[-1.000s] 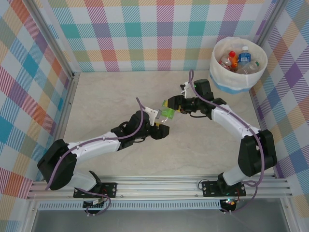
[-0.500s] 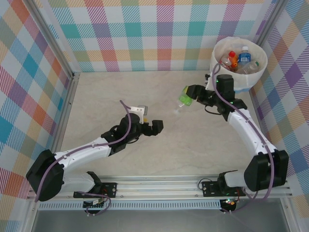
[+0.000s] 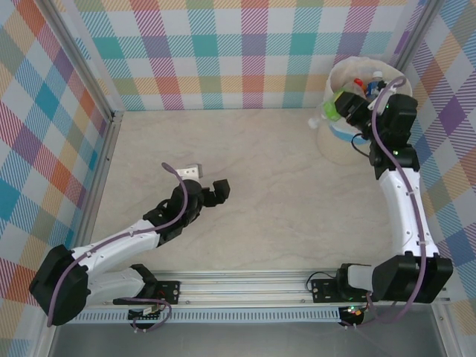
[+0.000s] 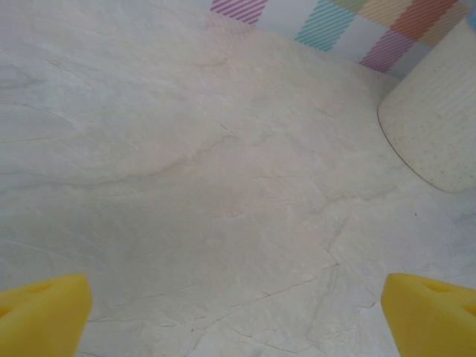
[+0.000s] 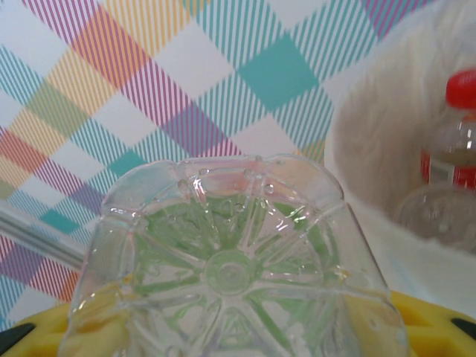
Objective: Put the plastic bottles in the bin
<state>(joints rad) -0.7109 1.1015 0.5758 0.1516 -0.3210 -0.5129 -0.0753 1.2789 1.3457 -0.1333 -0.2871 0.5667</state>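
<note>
Having swung over to the bin (image 3: 332, 146) rim, the right hand (image 3: 348, 105) grips a green bottle (image 3: 328, 111), ready to drop; the left hand (image 3: 216, 190), withdrawn, hangs open.

The bin (image 3: 336, 145) is a round cream-white bucket with a light blue band low on its wall, and it stands upright. A clear green-labelled bottle (image 3: 336, 104) hangs tilted at the bin's left rim, clamped in the right gripper (image 3: 346, 104). Its pale cap end points down and outward, away from the bin. Inside the bin, a red-capped bottle (image 3: 358, 84) and a blue-labelled bottle (image 3: 377, 76) lie among other clear bottles.
</note>
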